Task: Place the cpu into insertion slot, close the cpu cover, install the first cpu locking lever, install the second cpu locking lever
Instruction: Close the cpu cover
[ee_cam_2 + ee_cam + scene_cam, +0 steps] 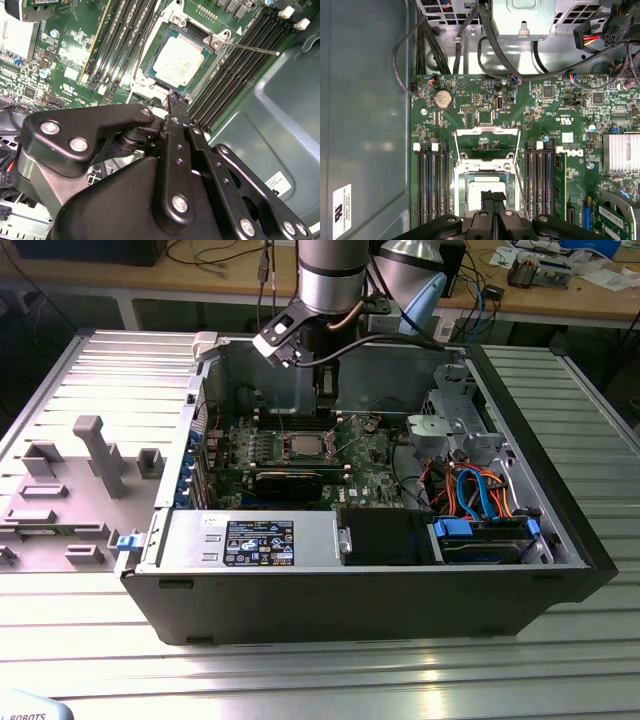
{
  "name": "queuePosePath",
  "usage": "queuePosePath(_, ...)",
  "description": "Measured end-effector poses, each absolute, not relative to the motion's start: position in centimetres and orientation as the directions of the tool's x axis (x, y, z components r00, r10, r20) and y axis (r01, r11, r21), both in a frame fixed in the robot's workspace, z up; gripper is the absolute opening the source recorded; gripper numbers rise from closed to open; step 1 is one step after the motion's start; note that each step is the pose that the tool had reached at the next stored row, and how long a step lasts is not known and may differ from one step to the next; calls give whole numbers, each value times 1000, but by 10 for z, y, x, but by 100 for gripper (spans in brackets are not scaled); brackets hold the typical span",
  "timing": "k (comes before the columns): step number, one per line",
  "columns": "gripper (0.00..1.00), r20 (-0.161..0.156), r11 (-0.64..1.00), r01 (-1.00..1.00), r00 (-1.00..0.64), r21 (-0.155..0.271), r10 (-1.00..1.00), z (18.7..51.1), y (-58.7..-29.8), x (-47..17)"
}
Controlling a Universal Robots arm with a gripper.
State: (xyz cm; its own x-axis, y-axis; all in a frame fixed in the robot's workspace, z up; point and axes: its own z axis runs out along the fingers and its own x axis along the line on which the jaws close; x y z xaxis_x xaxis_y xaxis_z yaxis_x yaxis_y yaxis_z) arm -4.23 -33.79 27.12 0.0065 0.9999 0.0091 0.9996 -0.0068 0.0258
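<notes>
Nearest in the exterior view is the open computer case, lying on a ribbed metal table, with its power supply along the near wall. Beyond that lies the green circuit board.

The cpu sits flat inside the insertion slot, silver top up; both wrist views show it seated squarely.

The arm comes down from above at the far side of the case, wrist upright, with the gripper pointing straight down. It hangs just above the cpu's edge. Its fingertips are pressed together with nothing between them.

In the first wrist view, the cpu cover stands swung open on the far side of the slot, with the board visible through its window. In the second wrist view, a thin wire lever juts out over the memory slots.
</notes>
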Motion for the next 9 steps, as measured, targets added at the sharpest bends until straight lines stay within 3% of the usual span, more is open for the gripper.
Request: queuePosePath(9, 11, 9, -7, 1000, 7, 26, 1000, 271, -338, -33)
